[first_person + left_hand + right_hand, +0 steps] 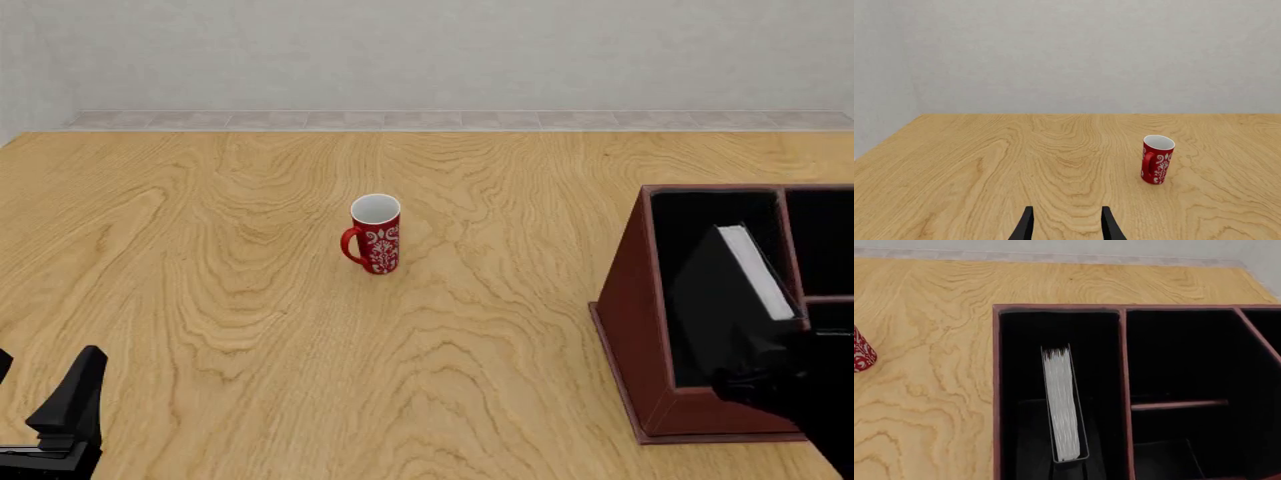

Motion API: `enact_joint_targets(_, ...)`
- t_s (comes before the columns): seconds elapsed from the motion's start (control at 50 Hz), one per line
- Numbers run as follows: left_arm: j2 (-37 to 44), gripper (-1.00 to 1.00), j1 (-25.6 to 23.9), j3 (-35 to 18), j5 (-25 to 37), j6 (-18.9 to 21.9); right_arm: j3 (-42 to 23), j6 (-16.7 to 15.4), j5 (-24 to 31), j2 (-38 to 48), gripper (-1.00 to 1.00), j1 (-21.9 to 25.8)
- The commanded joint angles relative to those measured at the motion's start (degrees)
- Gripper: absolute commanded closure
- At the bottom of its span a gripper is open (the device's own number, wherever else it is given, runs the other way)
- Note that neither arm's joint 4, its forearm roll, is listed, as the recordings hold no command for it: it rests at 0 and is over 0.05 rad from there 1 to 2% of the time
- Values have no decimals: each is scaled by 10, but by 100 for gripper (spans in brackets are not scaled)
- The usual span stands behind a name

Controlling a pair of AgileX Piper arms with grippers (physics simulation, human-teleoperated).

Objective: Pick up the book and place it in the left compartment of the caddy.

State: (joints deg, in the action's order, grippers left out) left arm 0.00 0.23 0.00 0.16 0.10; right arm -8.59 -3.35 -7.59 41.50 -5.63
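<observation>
The book [1064, 405] stands on edge inside the left compartment [1021, 365] of the dark red-brown caddy [627, 320], white page edges up. In the front view the book [754, 270] leans slightly within that long slot. My right gripper [1067, 471] is over the slot at the book's near end. Its dark fingers, barely distinct from the black lining, sit close against the covers, so it looks shut on the book. My left gripper [1066, 225] is open and holds nothing, low over the table near the front left corner [47, 365].
A red mug [375, 235] with a white pattern stands upright mid-table, left of the caddy and ahead of the left gripper [1157, 159]. The caddy's smaller divided sections [1187, 360] lie right of the book's slot. A wall bounds the far table edge.
</observation>
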Motion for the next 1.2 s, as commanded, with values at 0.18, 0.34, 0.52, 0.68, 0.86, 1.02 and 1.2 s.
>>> enact_joint_targets(0.18, 1, -100, -2, 0, -2, 0, -3, 12, -45, 44, 100, 2)
enact_joint_targets(0.34, 1, -100, -2, 0, -2, 1, -2, 11, -60, 60, 100, 2)
enact_joint_targets(0.52, 1, -100, -2, 0, -2, 0, 2, 11, -82, 83, 100, 1)
enact_joint_targets(0.68, 1, -100, -2, 0, -2, 1, 0, 12, -91, 96, 100, 2)
enact_joint_targets(0.86, 1, -100, -2, 0, -2, 1, 2, 15, -98, 106, 100, 7)
enact_joint_targets(1.02, 1, -100, -2, 0, -2, 0, 5, 17, -100, 105, -100, 9)
enact_joint_targets(1.2, 1, -100, -2, 0, -2, 1, 2, 18, -89, 95, -100, 7)
